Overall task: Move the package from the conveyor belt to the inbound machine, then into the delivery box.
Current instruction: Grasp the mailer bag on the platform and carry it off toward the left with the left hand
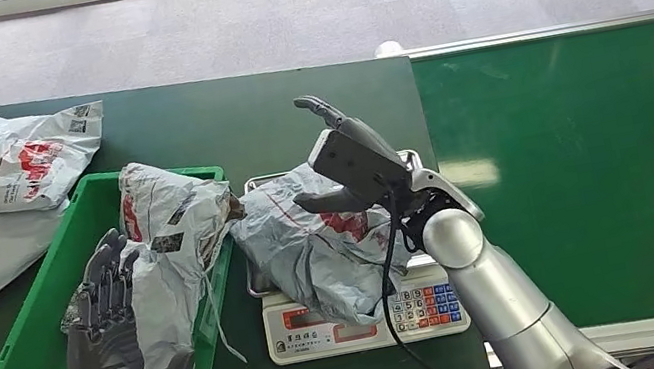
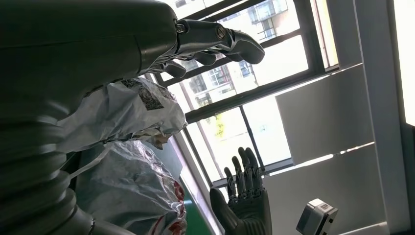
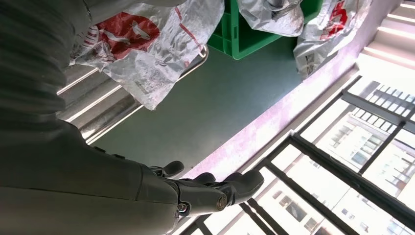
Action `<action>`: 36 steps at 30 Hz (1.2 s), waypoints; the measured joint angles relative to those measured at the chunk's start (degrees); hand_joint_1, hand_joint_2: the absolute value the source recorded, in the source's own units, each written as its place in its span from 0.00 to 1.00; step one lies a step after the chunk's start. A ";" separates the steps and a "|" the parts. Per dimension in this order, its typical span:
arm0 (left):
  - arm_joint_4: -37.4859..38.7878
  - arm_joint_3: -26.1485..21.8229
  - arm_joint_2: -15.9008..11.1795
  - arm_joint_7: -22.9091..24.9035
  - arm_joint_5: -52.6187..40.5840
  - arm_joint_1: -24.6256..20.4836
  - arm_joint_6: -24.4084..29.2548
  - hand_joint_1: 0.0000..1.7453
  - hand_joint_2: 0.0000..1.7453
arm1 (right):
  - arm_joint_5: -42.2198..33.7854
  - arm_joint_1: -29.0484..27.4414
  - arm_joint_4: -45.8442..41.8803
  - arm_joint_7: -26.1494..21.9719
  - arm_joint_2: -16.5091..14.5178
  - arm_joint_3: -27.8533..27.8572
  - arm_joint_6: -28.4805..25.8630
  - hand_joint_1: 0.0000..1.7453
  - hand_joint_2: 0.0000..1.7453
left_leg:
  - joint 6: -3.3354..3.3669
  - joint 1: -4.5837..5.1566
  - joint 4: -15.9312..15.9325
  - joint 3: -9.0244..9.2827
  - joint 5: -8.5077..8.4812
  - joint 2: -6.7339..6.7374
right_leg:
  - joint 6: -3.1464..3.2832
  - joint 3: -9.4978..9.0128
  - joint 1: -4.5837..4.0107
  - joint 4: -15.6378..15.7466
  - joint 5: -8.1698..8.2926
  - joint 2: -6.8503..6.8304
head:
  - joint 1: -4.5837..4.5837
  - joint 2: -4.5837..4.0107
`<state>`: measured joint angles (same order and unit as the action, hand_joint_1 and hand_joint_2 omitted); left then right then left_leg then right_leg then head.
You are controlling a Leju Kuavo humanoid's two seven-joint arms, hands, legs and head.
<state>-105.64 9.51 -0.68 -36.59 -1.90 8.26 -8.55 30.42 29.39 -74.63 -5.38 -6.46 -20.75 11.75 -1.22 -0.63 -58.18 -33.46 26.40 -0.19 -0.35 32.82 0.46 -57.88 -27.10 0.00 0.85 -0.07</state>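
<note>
Bag (image 1: 318, 242) on the scale (image 1: 329, 331) looks soft, light, slippery; we'd pinch a crumpled fold; right hand (image 1: 353, 154) open above it; left hand (image 1: 115, 328) open too.

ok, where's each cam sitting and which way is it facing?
Head view: high on the body, looking forward and down at the scale; both arms show.
Left wrist view: behind the left hand, facing windows.
Right wrist view: behind the right hand, past the scale's tray.
All share the package on the scale; head and right wrist views share the green box.
</note>
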 joint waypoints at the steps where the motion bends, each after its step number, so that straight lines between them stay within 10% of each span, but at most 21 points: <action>1: -0.09 0.00 0.01 0.00 0.00 -0.07 0.00 0.00 1.00 | 0.00 -0.21 -0.53 -0.01 0.02 0.14 0.01 0.00 1.00 | 0.00 0.00 0.00 0.00 0.00 0.00 | 0.00 0.00 0.00 0.00 0.00 0.00 | -0.01 0.00; 12: -0.80 0.03 0.04 -1.15 -1.84 -0.65 1.08 0.00 1.00 | -1.20 -2.02 -4.32 -2.75 0.51 0.90 -2.00 0.00 1.00 | 0.00 0.00 -0.01 0.01 -0.01 -0.02 | 0.04 0.02 0.00 0.00 0.05 -0.01 | 0.00 0.00; 19: -3.63 1.59 0.43 3.39 -0.51 -7.85 2.44 0.00 1.00 | -5.35 -12.55 -17.73 -8.44 4.54 5.93 -11.64 0.00 1.00 | 0.05 0.01 -0.05 -0.08 -0.01 -0.18 | 0.02 0.02 0.05 0.03 0.04 -0.25 | -0.01 0.00; 28: 5.76 14.95 2.30 30.35 -12.89 -23.99 3.19 0.00 1.00 | -21.00 -33.43 -32.12 -32.53 4.16 13.37 -50.08 0.00 1.00 | 0.13 0.13 -0.05 -0.11 0.03 -0.23 | -0.08 0.02 0.15 0.07 0.02 -0.34 | -0.02 0.00; 36: 28.75 26.38 9.16 35.67 -25.32 -31.93 5.13 0.00 1.00 | -20.12 -40.15 -35.04 -34.57 3.72 13.79 -51.62 0.00 1.00 | 0.20 0.18 -0.05 -0.08 0.07 0.20 | -0.13 0.09 0.19 0.06 0.15 0.06 | 0.00 0.00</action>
<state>-76.89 35.88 8.49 -0.92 -27.22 -23.67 -3.41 10.31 -10.75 -109.67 -39.95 -2.74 -6.96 -39.87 -1.02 -0.45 -58.23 -33.54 26.47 0.01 -0.48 32.91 0.65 -57.81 -26.95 0.06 0.85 -0.07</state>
